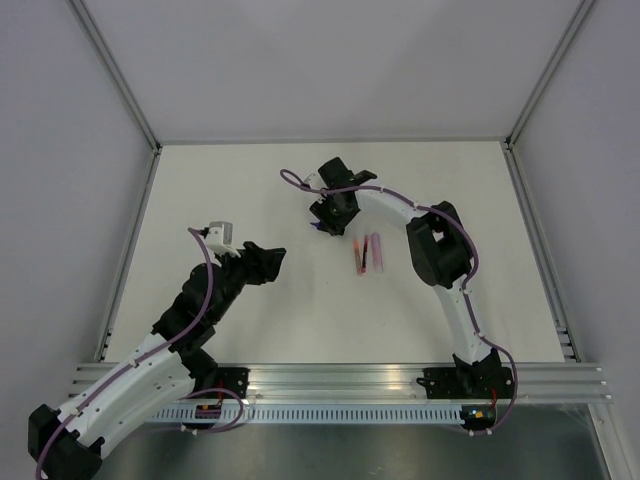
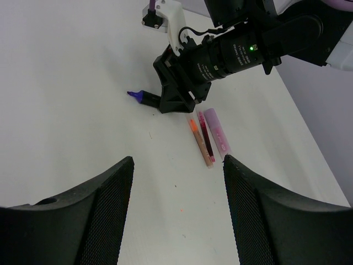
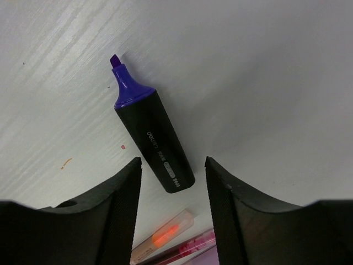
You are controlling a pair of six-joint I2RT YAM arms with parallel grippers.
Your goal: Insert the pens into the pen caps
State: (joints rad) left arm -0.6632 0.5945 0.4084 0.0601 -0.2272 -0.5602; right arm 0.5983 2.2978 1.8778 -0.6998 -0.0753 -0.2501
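none capped | purple pen bare-tipped on bench, right jaws released astride it | left jaws released, empty | pink pen, lilac cap untouched

The left arm reaches forward and to the right from its base, elbow bent. Its left gripper is held level, fingers parted wide with nothing between them. The right arm rises, then arcs leftward, wrist tipped down. The right gripper points steeply downward, jaws apart.
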